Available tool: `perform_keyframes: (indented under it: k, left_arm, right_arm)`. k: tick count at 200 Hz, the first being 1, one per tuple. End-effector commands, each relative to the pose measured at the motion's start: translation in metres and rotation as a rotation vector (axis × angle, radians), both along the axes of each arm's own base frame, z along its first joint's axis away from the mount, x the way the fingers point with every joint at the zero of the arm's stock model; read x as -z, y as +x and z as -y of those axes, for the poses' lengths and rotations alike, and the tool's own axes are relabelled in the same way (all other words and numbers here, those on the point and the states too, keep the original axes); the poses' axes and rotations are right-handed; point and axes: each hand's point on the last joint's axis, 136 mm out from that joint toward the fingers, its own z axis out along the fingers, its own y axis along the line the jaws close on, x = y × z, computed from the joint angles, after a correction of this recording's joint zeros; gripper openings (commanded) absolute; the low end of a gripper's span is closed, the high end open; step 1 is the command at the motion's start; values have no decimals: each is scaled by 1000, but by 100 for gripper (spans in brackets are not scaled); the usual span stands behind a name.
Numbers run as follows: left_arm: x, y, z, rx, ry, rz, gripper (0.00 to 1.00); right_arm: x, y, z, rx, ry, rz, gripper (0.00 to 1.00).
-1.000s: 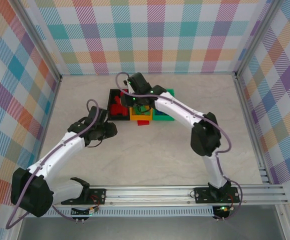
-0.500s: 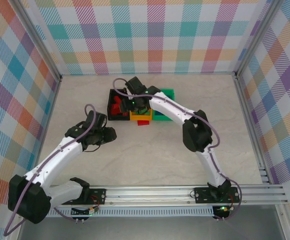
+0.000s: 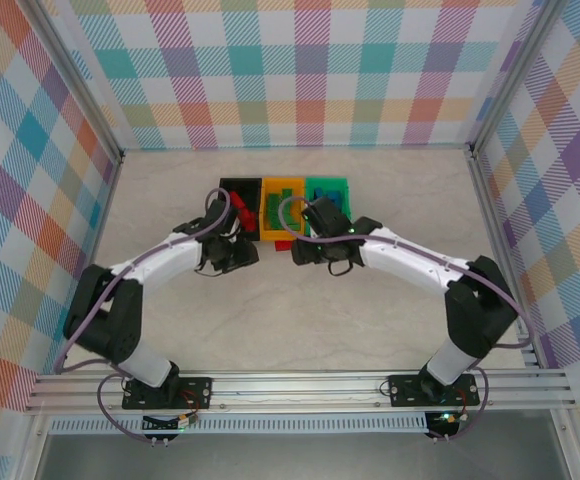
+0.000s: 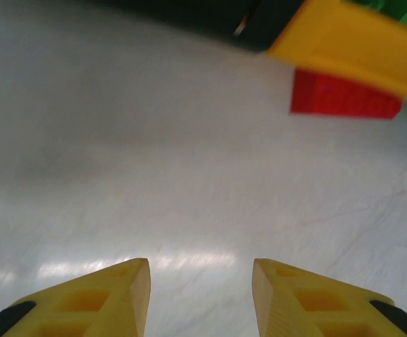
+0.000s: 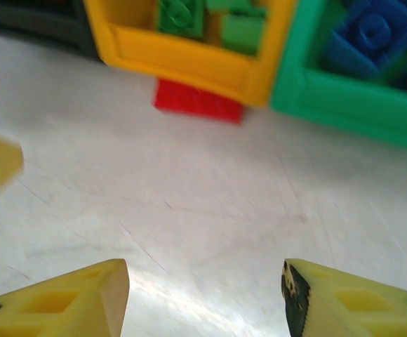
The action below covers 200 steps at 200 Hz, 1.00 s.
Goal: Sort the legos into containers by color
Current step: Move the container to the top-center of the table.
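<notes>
My left tool (image 4: 200, 275), bottom centre, stands partly open and empty above the table (image 4: 154, 161). A red lego (image 4: 344, 97) lies upper right, just beside the orange-yellow bin (image 4: 351, 42). My right tool (image 5: 205, 277) gapes wider, also empty. Green legos (image 5: 182, 15) sit in that bin, and blue legos (image 5: 372, 35) in the green bin (image 5: 344, 98) at upper right.

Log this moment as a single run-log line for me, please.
left gripper: open, empty | right gripper: open, empty | red lego: on table, at front of orange-yellow bin | status: red lego not yet binned
</notes>
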Motion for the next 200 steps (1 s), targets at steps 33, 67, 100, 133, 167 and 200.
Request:
perform_keyframes:
  k: [33,67,100,133,167,200]
  left_arm:
    - [14,78,43,61,-76,38,42]
    - [15,111,62,60,-113,40,42]
    - [4,113,76,64,-165,57,43]
    - [-4,87,84,162,-105,76,53]
    - [9,74,76,266,52,67,66]
    - [15,79,83,315,59,67,67]
  right_arm:
    - [-5,-20,37,105,1,45,60]
    - [-13,-28,53,130,-4,70,61]
    - [-1,-35,63,151,-21,49,62]
    - [6,-37,63,157,-13,37,62]
    - [6,-34,57,141,-2,38,62]
    - [1,-32,50,125,17,35,62]
